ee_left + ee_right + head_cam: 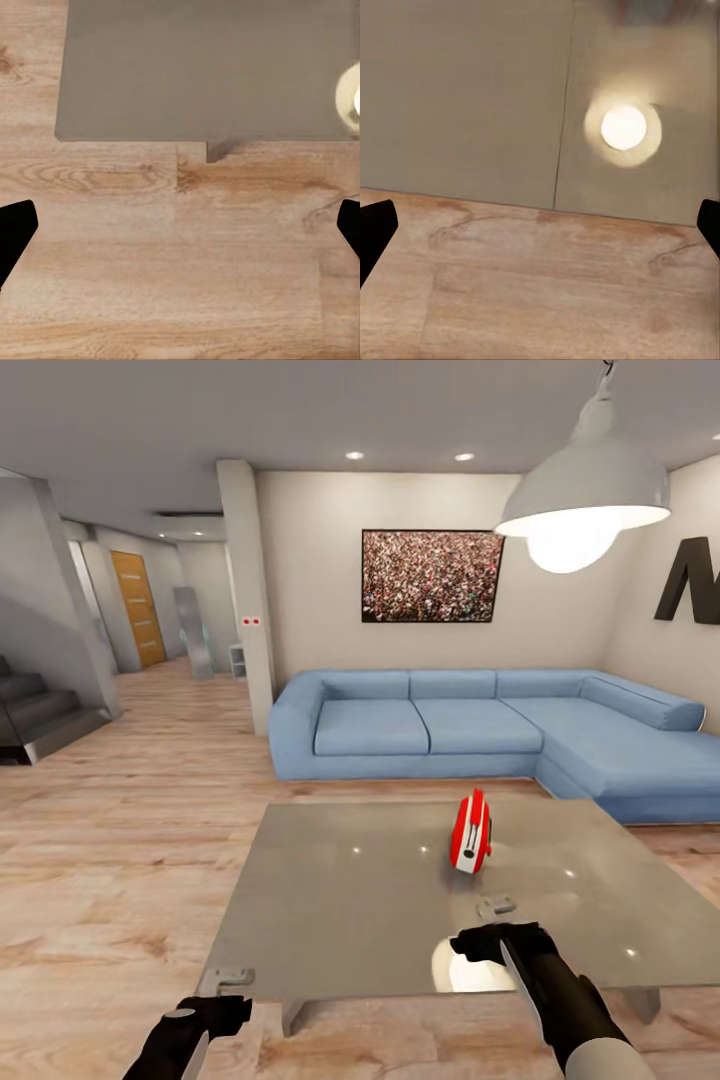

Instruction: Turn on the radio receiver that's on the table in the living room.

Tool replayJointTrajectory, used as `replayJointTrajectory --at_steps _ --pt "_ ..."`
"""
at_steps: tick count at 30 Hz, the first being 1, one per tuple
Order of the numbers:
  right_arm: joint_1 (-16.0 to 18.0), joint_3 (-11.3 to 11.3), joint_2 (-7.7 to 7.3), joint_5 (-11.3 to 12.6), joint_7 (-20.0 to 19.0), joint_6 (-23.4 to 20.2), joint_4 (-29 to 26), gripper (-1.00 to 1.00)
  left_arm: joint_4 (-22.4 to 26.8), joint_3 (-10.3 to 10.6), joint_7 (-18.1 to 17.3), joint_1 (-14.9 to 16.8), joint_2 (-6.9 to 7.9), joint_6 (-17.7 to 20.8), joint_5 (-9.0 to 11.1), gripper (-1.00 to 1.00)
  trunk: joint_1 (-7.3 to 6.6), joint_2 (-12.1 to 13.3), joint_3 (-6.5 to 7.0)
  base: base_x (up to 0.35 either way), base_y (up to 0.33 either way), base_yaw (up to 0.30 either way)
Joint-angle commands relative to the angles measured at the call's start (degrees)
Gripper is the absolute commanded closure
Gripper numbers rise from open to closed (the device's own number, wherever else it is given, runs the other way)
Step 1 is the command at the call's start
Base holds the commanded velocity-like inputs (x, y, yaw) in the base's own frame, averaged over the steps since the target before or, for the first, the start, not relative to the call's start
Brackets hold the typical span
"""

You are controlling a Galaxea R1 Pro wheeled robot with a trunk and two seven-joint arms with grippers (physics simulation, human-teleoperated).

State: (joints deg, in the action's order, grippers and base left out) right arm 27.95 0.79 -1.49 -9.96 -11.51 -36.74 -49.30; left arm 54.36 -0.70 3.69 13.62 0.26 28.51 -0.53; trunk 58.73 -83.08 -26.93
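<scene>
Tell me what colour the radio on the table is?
Red with a white edge band, seen best in the head view.

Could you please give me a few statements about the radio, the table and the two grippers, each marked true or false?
1. The radio receiver stands on the table. True.
2. The right gripper is closed around the radio receiver. False: it hangs over the table's near edge, open and empty, well short of the radio.
3. The left gripper is above the wood floor, in front of the table. True.
4. The radio receiver lies on the blue sofa. False: the sofa is behind the table, and the radio is on the tabletop.
5. The pendant lamp is lit and its glow reflects in the tabletop. True.
</scene>
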Motion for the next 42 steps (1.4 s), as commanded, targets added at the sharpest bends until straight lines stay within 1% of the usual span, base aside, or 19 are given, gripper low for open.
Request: replayJointTrajectory --at_steps 1,8,12,17,23,29,31,32,34,35,36,37,39,41,42 --pt "0.0 0.0 -0.04 0.01 0.0 0.08 0.0 -1.0 -0.01 0.0 0.0 0.0 0.0 -0.01 0.0 -1.0 0.0 0.0 0.0 0.327 0.0 0.0" --pt "0.0 0.03 -0.32 0.07 0.01 0.43 0.0 -1.0 -0.19 0.0 0.0 0.0 0.0 -0.11 0.0 -1.0 0.0 0.0 0.0 0.327 0.0 0.0" --pt "0.0 0.07 -0.37 0.13 0.07 1.55 0.04 -1.0 -0.22 0.0 0.0 0.0 0.0 -0.12 0.0 -1.0 0.0 0.0 0.0 0.327 0.0 0.0" --pt "0.0 0.09 -1.34 0.27 0.04 2.16 0.08 -1.0 -0.22 0.0 0.0 0.0 0.0 -0.12 0.01 -1.0 0.0 0.0 0.0 0.326 -0.079 0.0" --pt "0.0 0.09 -1.57 0.31 0.0 2.36 0.09 -1.0 -0.22 0.0 0.0 0.0 0.0 -0.14 0.0 -1.0 0.0 0.0 0.0 0.318 -0.169 0.0" --pt "0.0 0.09 -1.79 0.3 0.0 2.38 -0.02 -1.0 -0.3 0.0 0.0 0.0 -0.02 -0.28 0.08 -1.0 0.0 0.0 0.0 0.102 -0.049 0.0" --pt "0.0 0.09 -2.46 0.3 -0.09 2.27 -1.18 -1.0 -0.31 0.0 0.0 0.0 -0.08 -0.29 0.09 -1.0 0.0 0.0 0.0 0.013 -0.006 0.0" --pt "0.0 0.09 -2.84 0.31 -0.14 2.0 -2.72 -1.0 -0.31 0.0 0.0 0.0 -0.11 -0.29 0.09 -1.0 0.0 0.0 0.0 0.006 -0.003 0.0" --pt "0.0 0.12 -3.3 0.35 -0.21 1.05 -6.32 -1.0 -0.31 0.0 0.0 0.0 -0.15 -0.29 0.09 -1.0 0.0 0.0 0.0 0.003 -0.002 0.0" --pt "0.02 0.26 -3.41 0.36 -0.23 -0.04 -8.1 -1.0 -0.34 0.0 0.0 0.0 -0.14 -0.29 0.09 -1.0 0.0 0.0 0.0 0.002 -0.001 0.0" --pt "0.11 0.88 -3.48 0.37 -0.31 -1.79 -10.06 -1.0 -0.36 0.0 0.0 0.0 -0.12 -0.29 0.09 -1.0 0.0 0.0 0.0 0.001 -0.001 0.0" --pt "0.19 2.05 -3.53 0.41 -0.48 -4.05 -12.2 -1.0 -0.37 0.0 0.0 0.0 -0.11 -0.29 0.09 -1.0 0.0 0.0 0.0 0.0 0.0 0.0" --pt "0.5 5.29 -3.58 1.18 -0.9 -9.52 -17.49 -1.0 -0.39 0.0 0.0 0.0 -0.14 -0.29 0.09 -1.0 0.0 0.0 0.0 0.0 0.0 0.0" --pt "0.93 7.0 -3.6 2.88 -1.06 -13.07 -21.1 -1.0 -0.39 0.0 0.0 0.0 -0.16 -0.29 0.09 -1.0 0.0 0.0 0.0 0.0 0.0 0.0" --pt "1.04 7.23 -3.6 3.38 -1.08 -13.61 -21.62 -1.0 -0.39 0.0 0.0 0.0 -0.16 -0.29 0.09 -1.0 0.0 0.0 0.0 0.0 0.0 0.0"
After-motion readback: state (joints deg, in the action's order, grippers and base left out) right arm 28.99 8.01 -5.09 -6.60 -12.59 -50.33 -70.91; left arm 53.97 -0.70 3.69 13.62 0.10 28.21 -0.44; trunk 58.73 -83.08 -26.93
